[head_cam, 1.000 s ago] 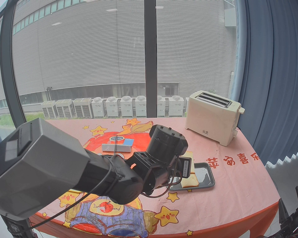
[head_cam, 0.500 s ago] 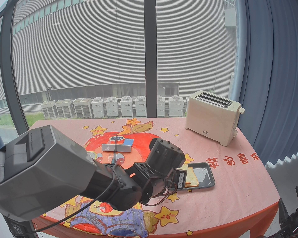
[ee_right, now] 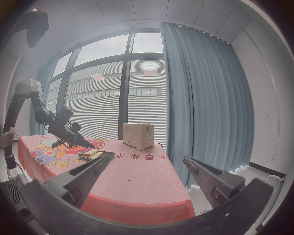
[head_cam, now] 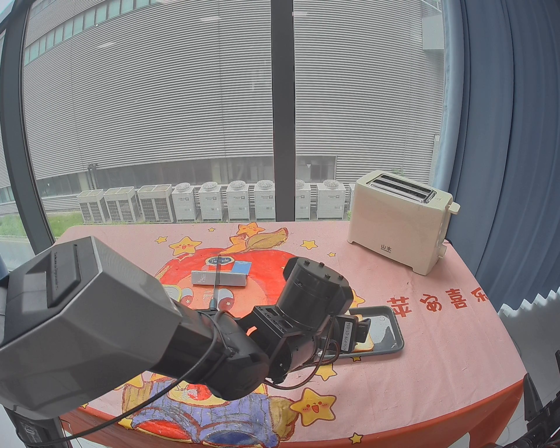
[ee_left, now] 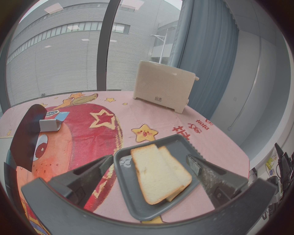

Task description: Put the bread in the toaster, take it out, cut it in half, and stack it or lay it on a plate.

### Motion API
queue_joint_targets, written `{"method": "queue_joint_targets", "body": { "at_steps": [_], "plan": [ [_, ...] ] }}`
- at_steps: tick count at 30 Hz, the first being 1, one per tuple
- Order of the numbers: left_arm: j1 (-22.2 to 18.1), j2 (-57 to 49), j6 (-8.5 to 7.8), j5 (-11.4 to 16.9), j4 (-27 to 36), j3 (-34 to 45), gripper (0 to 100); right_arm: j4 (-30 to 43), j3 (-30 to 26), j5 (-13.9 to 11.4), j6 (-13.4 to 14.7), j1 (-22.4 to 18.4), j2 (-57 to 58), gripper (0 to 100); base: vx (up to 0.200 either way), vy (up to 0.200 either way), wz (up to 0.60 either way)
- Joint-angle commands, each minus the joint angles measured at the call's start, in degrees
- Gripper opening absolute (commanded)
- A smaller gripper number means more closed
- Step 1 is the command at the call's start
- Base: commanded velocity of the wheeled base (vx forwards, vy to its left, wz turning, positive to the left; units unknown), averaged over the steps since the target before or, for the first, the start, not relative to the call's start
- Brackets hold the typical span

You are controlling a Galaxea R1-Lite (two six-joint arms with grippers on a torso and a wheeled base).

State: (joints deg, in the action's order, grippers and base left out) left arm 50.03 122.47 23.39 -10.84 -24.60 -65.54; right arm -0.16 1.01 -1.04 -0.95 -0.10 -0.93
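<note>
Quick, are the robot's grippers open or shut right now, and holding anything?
Left gripper: open, holding nothing, over the bread on the tray.
Right gripper: open, holding nothing.

Likely a lab or office room staged as a kitchen: tiled ceiling (ee_right: 137, 12), tall window (head_cam: 175, 87) onto air-conditioning units (head_cam: 210, 201), blue curtain (head_cam: 507, 146) at right, toaster (head_cam: 399, 219) on a cloth-covered tabletop (head_cam: 420, 361).

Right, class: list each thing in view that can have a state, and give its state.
toaster: slots empty
bread: two half slices, overlapping, flat in the tray
tray: holding the bread
left gripper: open, by the bread
right gripper: open, empty
</note>
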Motion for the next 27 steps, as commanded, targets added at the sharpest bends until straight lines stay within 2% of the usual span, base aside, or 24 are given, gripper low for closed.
{"method": "queue_joint_targets", "body": {
  "at_steps": [1,9,15,17,19,20,21,22,23,24,26,27],
  "plan": [
    [0.2,-1.7,-0.01,-0.1,-0.1,0.4,100,0.0,-1.0,0.0,0.0,0.0,0.8,100,0.0,0.0,0.0],
    [-0.4,-8.5,-0.37,-0.7,0.3,1.9,100,0.0,-1.0,0.0,0.0,0.0,0.8,100,0.0,0.0,0.0],
    [-1.7,-17.9,-0.81,-1.4,0.0,7.4,100,0.0,-1.0,0.0,0.0,0.0,0.8,100,0.0,0.0,0.0],
    [-2.0,-21.5,-1.6,-2.5,0.0,9.6,100,0.0,-1.0,0.0,0.0,0.0,0.8,100,0.0,0.0,0.0],
    [-4.0,-26.0,-4.5,-3.7,-0.3,13.2,100,0.0,-1.0,0.0,0.0,0.0,0.8,100,0.0,0.0,0.0],
    [-4.5,-26.7,-5.11,-3.8,-0.4,13.9,100,0.0,-1.0,0.0,0.0,0.0,0.8,100,0.0,0.0,0.0],
    [-5.6,-28.2,-6.52,-4.1,-0.7,15.7,100,0.0,-1.0,0.0,0.0,0.0,0.8,100,0.0,0.0,0.0],
    [-6.1,-29.0,-7.31,-4.2,-1.3,16.8,100,0.0,-1.0,0.0,0.0,0.0,0.8,100,0.0,0.0,0.0],
    [-6.1,-29.0,-7.31,-4.2,-1.3,16.8,100,0.0,-1.0,0.0,0.0,0.0,0.8,100,0.0,0.0,0.0],
    [-7.4,-31.1,-8.8,-4.3,-4.6,20.2,100,0.0,-1.0,0.0,0.0,0.0,0.8,100,0.0,0.0,0.0],
    [-8.4,-32.7,-9.95,-4.2,-9.0,23.5,100,0.0,-1.0,0.0,0.0,0.0,0.8,100,0.0,0.0,0.0],
    [-8.4,-32.7,-9.95,-4.2,-9.0,23.5,100,0.0,-1.0,0.0,0.0,0.0,0.8,100,0.0,0.0,0.0]
  ]
}}
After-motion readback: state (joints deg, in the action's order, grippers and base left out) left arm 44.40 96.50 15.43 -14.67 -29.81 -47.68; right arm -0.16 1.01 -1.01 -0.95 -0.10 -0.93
